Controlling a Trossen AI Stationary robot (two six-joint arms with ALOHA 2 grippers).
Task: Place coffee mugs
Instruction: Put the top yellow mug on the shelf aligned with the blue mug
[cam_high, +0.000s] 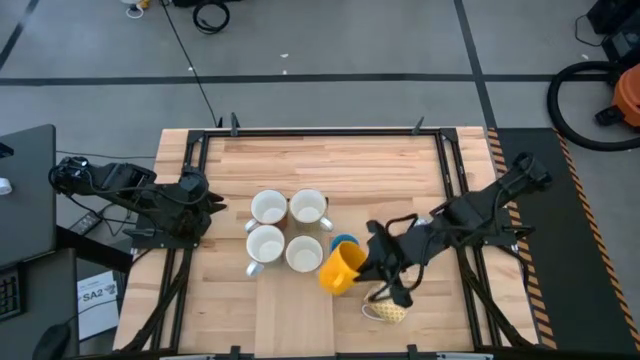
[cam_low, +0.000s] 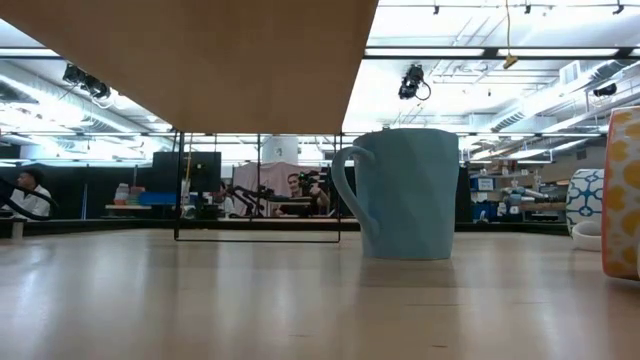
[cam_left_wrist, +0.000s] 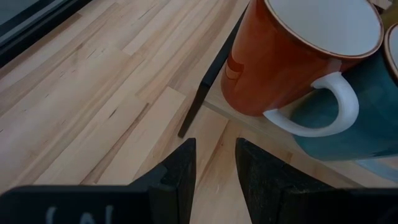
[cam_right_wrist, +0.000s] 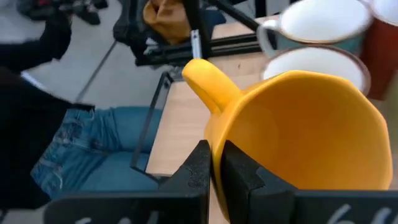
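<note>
Four coffee mugs with white insides stand in a square at the table's middle (cam_high: 287, 230); in the left wrist view one is orange-red (cam_left_wrist: 292, 56) and one dark teal (cam_left_wrist: 367, 118). A blue mug (cam_high: 343, 241) stands beside them on its base. My right gripper (cam_high: 368, 262) is shut on a yellow mug (cam_high: 340, 268) above the table, next to the blue one. A yellow patterned mug (cam_high: 388, 312) sits near the front edge. My left gripper (cam_left_wrist: 216, 158) waits open at the table's left edge (cam_high: 205, 203), short of the mugs. My right gripper pinches the yellow mug's wall at the rim (cam_right_wrist: 217, 134), one finger inside the mug and one outside. The fingers slant down from the table's right side. The mug is lifted clear and tilted, its mouth turned sideways.
In the low view a light blue mug (cam_low: 405, 195) stands mid-table, with patterned mugs (cam_low: 622, 190) at the right. A black frame (cam_high: 440, 160) runs round the tabletop. A person in blue jeans (cam_right_wrist: 93, 155) stands beyond the table's edge. Bare wood lies at the far side (cam_high: 330, 160).
</note>
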